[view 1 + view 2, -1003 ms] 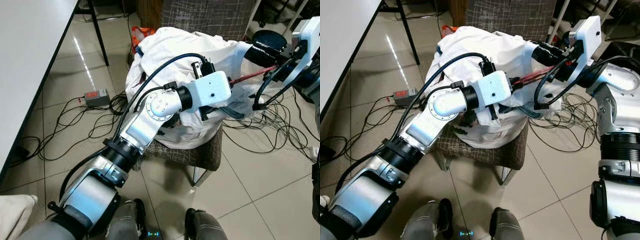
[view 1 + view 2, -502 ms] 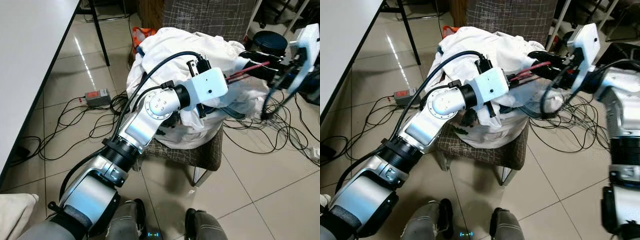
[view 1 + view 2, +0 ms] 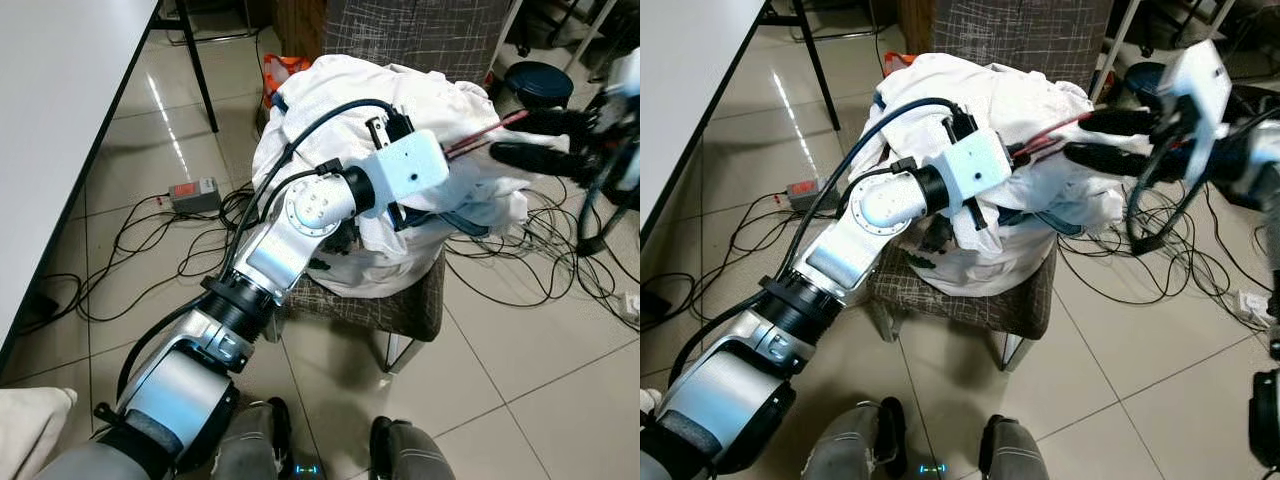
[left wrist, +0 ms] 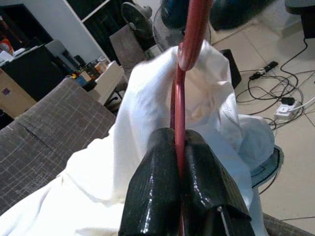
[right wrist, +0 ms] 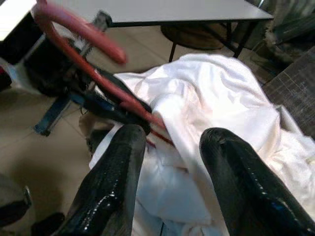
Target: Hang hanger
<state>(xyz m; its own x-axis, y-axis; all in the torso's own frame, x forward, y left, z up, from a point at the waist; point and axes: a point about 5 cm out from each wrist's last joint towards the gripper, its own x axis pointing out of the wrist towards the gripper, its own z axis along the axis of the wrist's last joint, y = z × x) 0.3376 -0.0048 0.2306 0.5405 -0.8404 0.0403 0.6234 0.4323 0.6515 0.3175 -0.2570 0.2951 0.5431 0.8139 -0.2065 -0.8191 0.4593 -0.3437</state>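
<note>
A heap of white cloth [image 3: 400, 110] covers the chair [image 3: 400, 305]. Above it, a thin red hanger [image 4: 184, 73] is clamped in the left gripper [image 4: 179, 162]. The right gripper [image 5: 170, 162] hovers alongside, fingers spread.

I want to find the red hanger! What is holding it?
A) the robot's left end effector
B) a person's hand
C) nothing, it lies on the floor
A: in the left wrist view the left end effector has its two black fingers shut on the red hanger.
</note>
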